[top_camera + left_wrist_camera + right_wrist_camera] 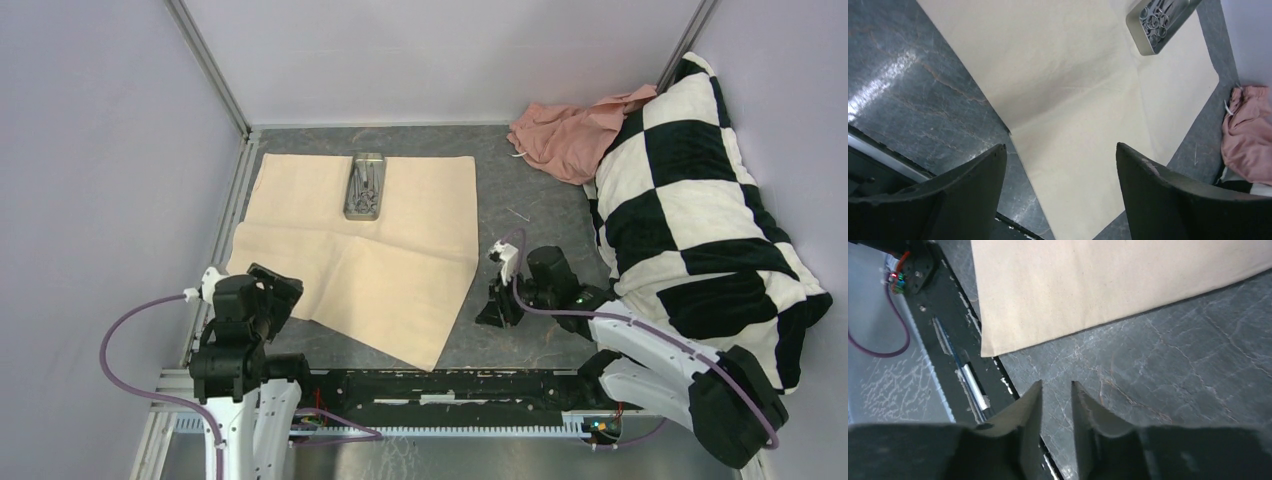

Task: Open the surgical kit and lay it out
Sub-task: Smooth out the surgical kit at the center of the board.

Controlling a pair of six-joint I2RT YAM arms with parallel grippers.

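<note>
The beige cloth wrap (370,240) lies spread flat on the dark table, and it also shows in the left wrist view (1073,90) and the right wrist view (1108,280). The small steel tray (365,186) sits on the cloth's far edge with silver scissor-handled instruments (364,180) inside; the left wrist view shows it too (1160,22). My left gripper (275,290) is open and empty above the cloth's near left corner. My right gripper (497,300) hovers over bare table right of the cloth, its jaws a narrow gap apart with nothing between them.
A pink cloth (570,135) is bunched at the back right. A black-and-white checkered pillow (700,210) fills the right side. The black base rail (450,385) runs along the near edge. Grey walls close in the table.
</note>
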